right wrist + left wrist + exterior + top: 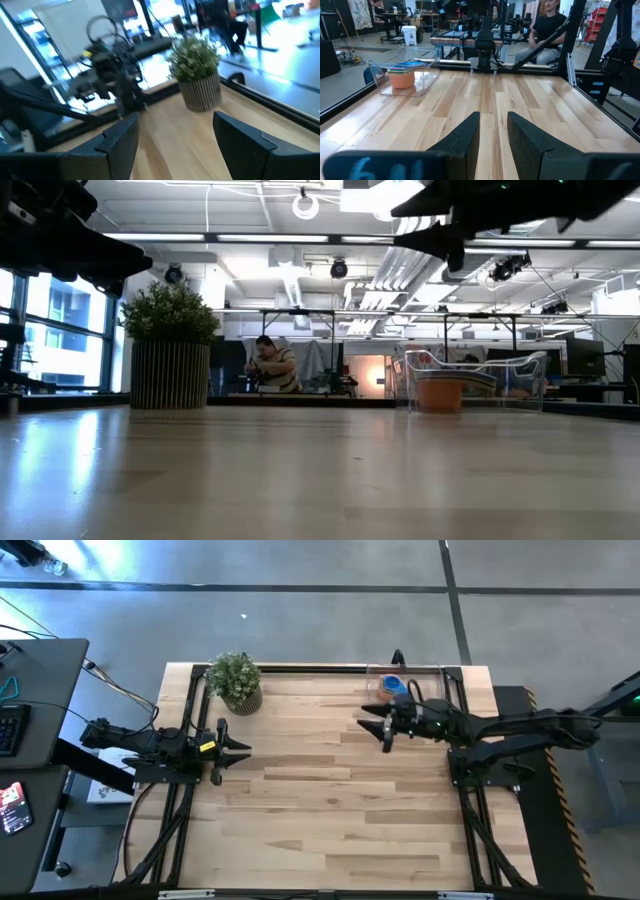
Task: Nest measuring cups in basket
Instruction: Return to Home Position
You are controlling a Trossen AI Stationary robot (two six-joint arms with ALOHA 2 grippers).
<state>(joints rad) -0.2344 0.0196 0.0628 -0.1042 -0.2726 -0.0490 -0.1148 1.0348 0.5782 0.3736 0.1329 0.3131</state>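
Note:
The measuring cups (392, 688) sit stacked inside one another in the clear basket (440, 670) at the table's far right; an orange cup (440, 393) is outermost and blue ones (410, 65) lie on top. My right gripper (372, 730) hovers open just in front of the basket, pointing level toward the table's left with nothing between its fingers (120, 137). My left gripper (244, 748) waits at the left edge, pointing level across the table, its fingers (465, 135) a narrow gap apart and empty.
A potted green plant (236, 680) stands at the table's far left. Bare wooden tabletop (330, 800) lies between the two arms and toward the near edge. People show in the room beyond the table (272, 366).

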